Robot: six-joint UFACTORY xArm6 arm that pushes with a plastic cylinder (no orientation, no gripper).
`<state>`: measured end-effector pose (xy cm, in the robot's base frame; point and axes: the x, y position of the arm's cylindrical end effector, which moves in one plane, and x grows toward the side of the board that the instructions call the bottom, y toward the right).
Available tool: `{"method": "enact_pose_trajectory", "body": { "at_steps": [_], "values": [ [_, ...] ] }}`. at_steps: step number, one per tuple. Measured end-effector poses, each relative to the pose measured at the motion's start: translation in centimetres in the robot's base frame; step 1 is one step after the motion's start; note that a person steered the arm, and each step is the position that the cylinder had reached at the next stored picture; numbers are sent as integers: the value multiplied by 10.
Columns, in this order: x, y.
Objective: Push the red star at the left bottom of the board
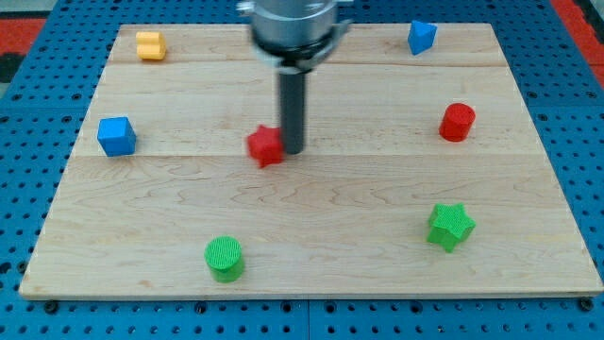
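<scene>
Camera view. End effector is a plain dark rod with no jaws to open or close; my tip point(293, 150) sits on the board, touching the right side of the red star point(266, 145). Red star lies slightly left of board centre, well apart from the board's bottom left corner.

Worktop: pale wooden board point(311, 255) with visible plank seams, resting on a blue perforated base point(24, 104).

Other blocks:
- yellow block point(150, 44), top left
- blue cube point(117, 136), left edge
- blue block point(421, 37), top right
- red cylinder point(458, 122), right
- green star point(449, 226), lower right
- green cylinder point(225, 258), bottom, left of centre
</scene>
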<state>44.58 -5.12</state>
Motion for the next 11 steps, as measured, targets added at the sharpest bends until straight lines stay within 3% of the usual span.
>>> {"method": "enact_pose_trajectory", "body": {
  "at_steps": [1, 3, 5, 6, 8, 9, 10, 11],
  "values": [
    [34, -88],
    [-39, -93],
    [-75, -109],
    [-70, -140],
    [34, -139],
    [9, -112],
    [27, -103],
    [68, -144]
  ]
}}
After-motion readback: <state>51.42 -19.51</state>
